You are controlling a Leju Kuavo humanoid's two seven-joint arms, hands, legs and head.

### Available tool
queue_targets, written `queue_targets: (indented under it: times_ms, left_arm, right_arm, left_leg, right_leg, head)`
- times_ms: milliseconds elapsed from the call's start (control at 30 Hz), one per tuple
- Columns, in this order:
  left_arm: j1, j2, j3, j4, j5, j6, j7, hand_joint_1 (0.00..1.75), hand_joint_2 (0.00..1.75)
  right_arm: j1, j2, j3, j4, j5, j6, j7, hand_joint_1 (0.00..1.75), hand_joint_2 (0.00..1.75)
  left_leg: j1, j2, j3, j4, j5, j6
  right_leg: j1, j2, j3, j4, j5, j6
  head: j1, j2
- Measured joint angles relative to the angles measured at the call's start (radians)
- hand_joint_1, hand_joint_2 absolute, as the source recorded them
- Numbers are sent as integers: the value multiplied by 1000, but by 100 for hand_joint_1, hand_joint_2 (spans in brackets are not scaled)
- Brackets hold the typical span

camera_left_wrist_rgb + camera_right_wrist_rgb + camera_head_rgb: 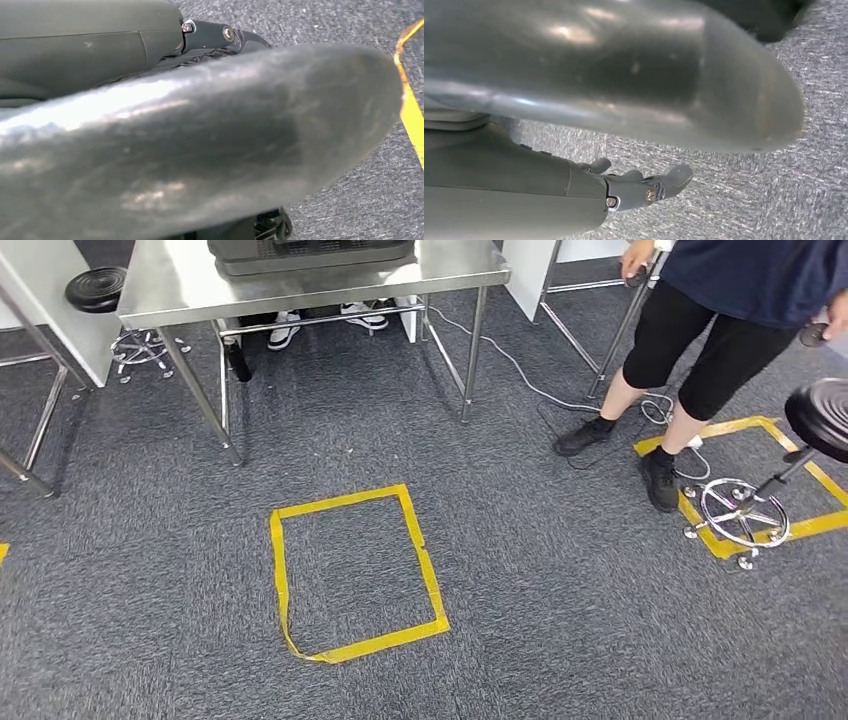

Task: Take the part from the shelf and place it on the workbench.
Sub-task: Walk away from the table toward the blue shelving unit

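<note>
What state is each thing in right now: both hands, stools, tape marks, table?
Left hand: over carpet, fingers largely hidden, grip unclear.
Right hand: over carpet, fingers apart, holds nothing.
Steel table: standing, dark grey unit on top.
Yellow tape square: on carpet, nothing inside, near edge rumpled.
Black stool: upright, chrome base on second tape mark.
Person: standing beside that stool.

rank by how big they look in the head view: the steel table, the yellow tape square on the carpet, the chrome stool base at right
1. steel table, largest, though cut off by the frame's top edge.
2. yellow tape square.
3. chrome stool base, smallest.
The table stands farther from the camera than the square, so its true lead is likely greater.
</note>
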Motion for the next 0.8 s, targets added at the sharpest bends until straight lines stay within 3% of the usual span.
queue_targets:
  times_ms: [33, 100, 167, 233, 300, 333, 367, 400, 467, 533, 600, 667, 733, 800]
  left_arm:
    - [0, 0, 0, 0, 0, 0, 0, 0, 0]
    - [-2, 0, 0, 0, 1, 0, 0, 0, 0]
    - [-1, -1, 1, 0, 1, 0, 0, 0, 0]
    - [1, 0, 2, 0, 0, 1, 0, 0, 0]
    - [3, 0, 3, 0, 0, 2, 0, 0, 0]
    - [4, 0, 3, 0, 0, 2, 0, 0, 0]
    - [4, 0, 3, 0, 0, 2, 0, 0, 0]
    - [4, 0, 3, 0, 0, 2, 0, 0, 0]
    - [5, 0, 3, 1, 0, 3, 0, 0, 0]
    - [4, 0, 3, 2, 0, 3, 0, 0, 0]
    - [1, -1, 3, 2, 0, 3, 0, 0, 0]
    - [0, -1, 3, 1, 0, 3, 0, 0, 0]
    - [1, -1, 3, 1, 0, 3, 0, 0, 0]
    - [2, 0, 3, 1, 0, 3, 0, 0, 0]
  right_arm:
    - [-1, 0, 0, 0, 0, 0, 0, 0, 0]
    - [0, 1, 0, 0, 0, 0, 0, 0, 0]
    - [2, 1, 0, 1, -1, 0, 2, 0, 0]
    - [3, 1, 0, 1, -2, 0, 3, 0, 0]
    - [4, 3, 0, 1, -2, 0, 3, 0, 0]
    - [5, 4, 0, 1, -2, 0, 3, 0, 0]
    - [5, 5, 0, 1, -2, 0, 3, 0, 0]
    - [5, 6, 0, 1, -2, 0, 3, 0, 0]
    - [4, 6, 0, 1, -2, 0, 3, 0, 0]
    - [4, 5, 0, 1, -2, 0, 3, 0, 0]
    - [7, 5, 0, 1, -2, 0, 3, 0, 0]
    - [9, 5, 0, 1, -2, 0, 4, 0, 0]
    - [6, 5, 0, 1, -2, 0, 4, 0, 0]
    - [4, 5, 0, 1, -2, 0, 4, 0, 0]
  left_leg:
    - [-2, 9, 3, -1, -1, -5]
    - [0, 22, 10, -3, -3, -18]
    - [4, -6, 3, 31, -34, -28]
    - [8, -58, -40, 141, -104, -34]
    - [10, -78, -91, 255, -151, -40]
    - [11, -81, -99, 271, -147, -42]
    - [14, -83, -89, 246, -121, -44]
    - [18, -90, -62, 187, -83, -46]
    - [29, -136, -4, 63, -31, -52]
    - [29, -164, 14, 18, -25, -47]
    - [23, -144, 11, 14, -20, -31]
    - [22, -121, 10, 9, -15, -12]
    - [19, -94, 7, 6, -14, 0]
    - [14, -63, 4, 6, -14, 4]
  right_leg:
    - [3, -2, 2, -10, 4, -9]
    - [-2, 21, 3, -16, 15, -23]
    - [-14, 43, 11, -24, 26, -36]
    - [-19, 64, 15, -27, 32, -43]
    - [-20, 88, 14, -25, 33, -45]
    - [-20, 102, 14, -24, 33, -45]
    - [-22, 117, 15, -22, 32, -44]
    - [-25, 132, 15, -19, 31, -41]
    - [-26, 159, 9, -5, 24, -29]
    - [-26, 180, -6, 2, 23, -13]
    - [-29, 194, -20, -1, 29, 2]
    - [-26, 154, -42, 28, 14, 7]
    - [-23, 96, -100, 139, -38, 1]
    - [-23, 79, -166, 272, -88, -1]
  head:
    - [-1, 0]
    - [-1, 0]
    - [-5, 0]
    - [-10, 0]
    - [-11, 0]
    - [-11, 0]
    - [-11, 0]
    - [-11, 0]
    - [-12, 0]
    - [-14, 0]
    - [-14, 0]
    - [-12, 0]
    - [-8, 0]
    - [-6, 0]
